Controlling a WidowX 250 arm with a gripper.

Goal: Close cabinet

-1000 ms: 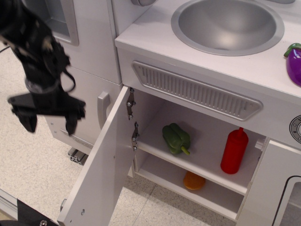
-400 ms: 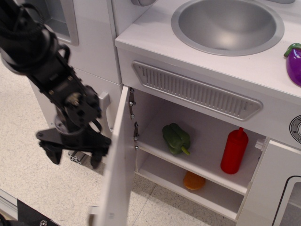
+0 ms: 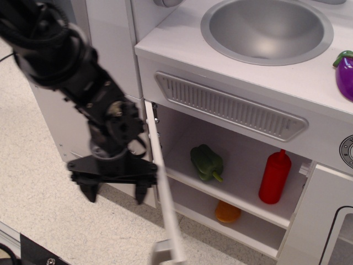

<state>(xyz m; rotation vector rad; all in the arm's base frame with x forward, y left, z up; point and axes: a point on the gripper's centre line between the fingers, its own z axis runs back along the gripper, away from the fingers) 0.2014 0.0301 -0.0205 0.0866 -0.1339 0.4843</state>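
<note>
The white cabinet under the sink stands open, with an inner shelf. Its wide white door hangs on silver hinges at the left and shows nearly edge-on, swung out toward the camera. My black gripper is open, fingers pointing down, right beside the door's outer face on its left; I cannot tell if it touches. The door's grey handle shows at its lower end.
On the shelf lie a green pepper and a red bottle; an orange thing lies below. A sink and purple eggplant are on the counter. Another white door stands at the right.
My arm has moved right and down, from well left of the door to its outer face. The door has swung from wide open to nearly edge-on, partway toward shut.
</note>
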